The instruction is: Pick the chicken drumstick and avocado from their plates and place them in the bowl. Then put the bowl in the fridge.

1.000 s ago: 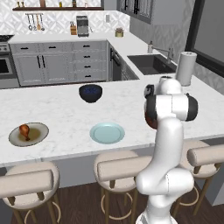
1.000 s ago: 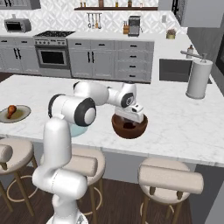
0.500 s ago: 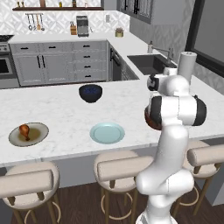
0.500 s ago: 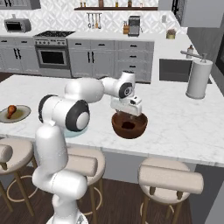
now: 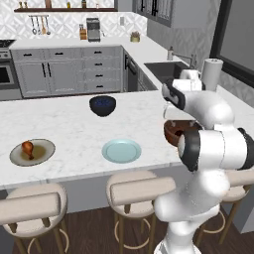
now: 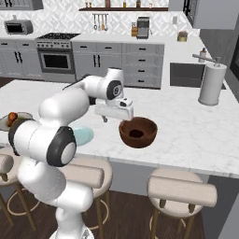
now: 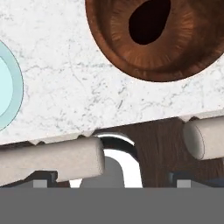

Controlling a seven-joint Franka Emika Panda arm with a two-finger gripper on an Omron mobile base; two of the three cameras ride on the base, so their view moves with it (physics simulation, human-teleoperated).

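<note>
The reddish-brown bowl (image 6: 137, 132) stands on the island near its front edge, and the dark avocado (image 7: 148, 19) lies inside it. My gripper (image 6: 115, 118) hangs open and holds nothing, just left of the bowl and a little above the counter. The chicken drumstick (image 5: 28, 149) rests on the tan plate (image 5: 43, 155) at the far left. Between that plate and the bowl sits the pale blue-green plate (image 5: 121, 150), which is bare. In the left base view my arm covers part of the bowl (image 5: 172, 132). The fridge is out of view.
A dark blue-black bowl (image 5: 102, 105) sits farther back on the island. A paper towel roll (image 6: 212, 84) stands at the right by the sink (image 6: 186, 74). Padded stools (image 6: 182, 189) line the island's front edge.
My hand has lifted from over the bowl and drawn back to the left, still open. The bowl and both plates have stayed put.
</note>
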